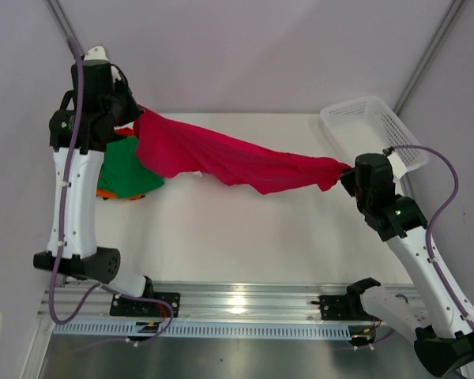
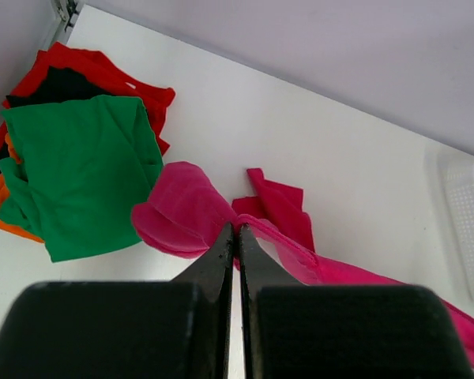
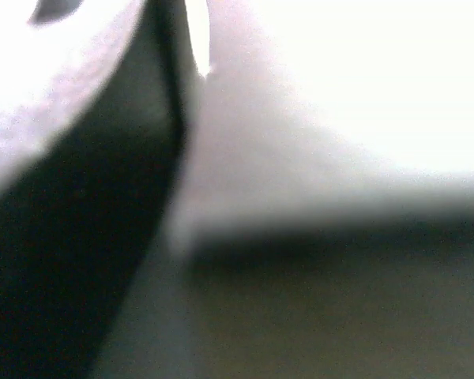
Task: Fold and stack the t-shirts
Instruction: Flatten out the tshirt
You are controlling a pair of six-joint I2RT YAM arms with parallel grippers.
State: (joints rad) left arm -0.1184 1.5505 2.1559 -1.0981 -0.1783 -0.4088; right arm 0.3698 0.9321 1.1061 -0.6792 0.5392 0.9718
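My left hand (image 2: pixel 236 230) and right hand (image 1: pixel 349 172) both clench the crimson t-shirt (image 1: pixel 229 162), strung above the tabletop (image 1: pixel 245 229); green t-shirt (image 2: pixel 79 174) lies near its left-hand end.

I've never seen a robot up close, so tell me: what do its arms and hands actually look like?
Both the left arm and right arm have white plastic shells between black joints. A lilac cable runs along each. A tiny green light glows on the right one. The left hand is black, with two flat, tapering fingers.
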